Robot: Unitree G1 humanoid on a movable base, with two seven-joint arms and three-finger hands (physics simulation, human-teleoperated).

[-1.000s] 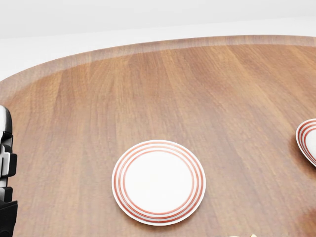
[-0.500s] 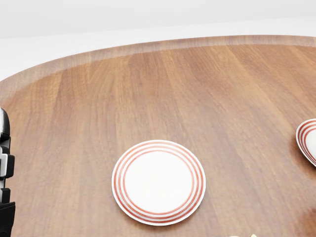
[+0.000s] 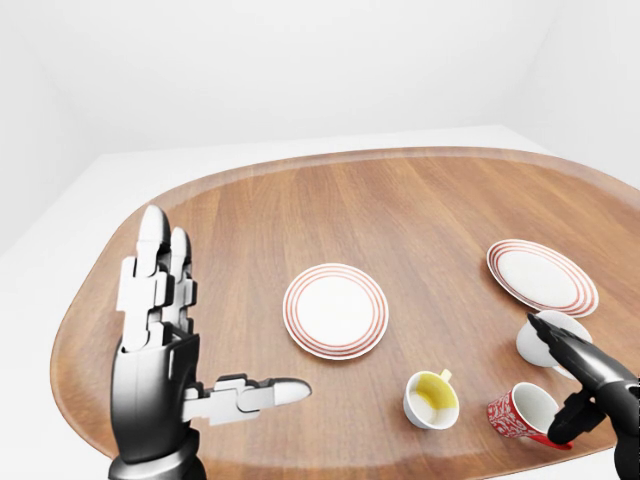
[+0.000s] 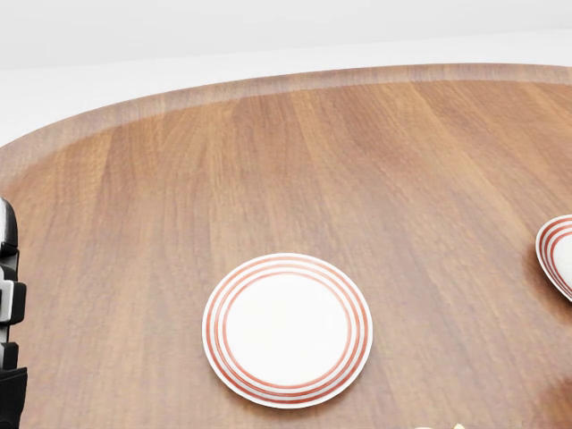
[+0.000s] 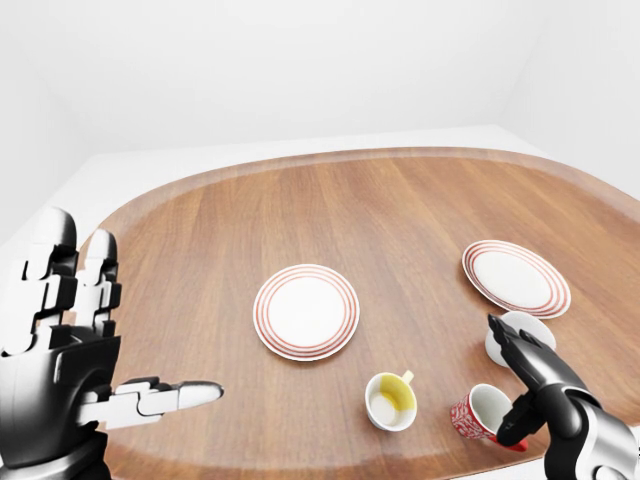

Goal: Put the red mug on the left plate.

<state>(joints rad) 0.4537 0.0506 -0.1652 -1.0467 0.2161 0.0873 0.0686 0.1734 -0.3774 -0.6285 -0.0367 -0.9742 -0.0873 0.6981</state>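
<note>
The red patterned mug (image 3: 515, 412) sits near the table's bottom right edge in the left-eye view and seems tilted, its white inside showing. The left plate (image 3: 335, 310), white with red rings, lies mid-table, up and left of the mug; it also shows in the head view (image 4: 287, 331). My right hand (image 3: 549, 384) is open, its fingers and thumb standing just right of the red mug, not closed round it. My left hand (image 3: 220, 315) is open and empty, raised over the table's left part, fingers up and thumb pointing right.
A white mug with a yellow inside (image 3: 432, 398) stands left of the red mug. A white mug (image 3: 548, 334) stands above it, partly behind my right fingers. A second ringed plate (image 3: 541, 277) lies at the right. The wooden table (image 3: 420, 210) is rounded.
In the head view my left hand at the left edge has sunk a little. The plates have not moved.
</note>
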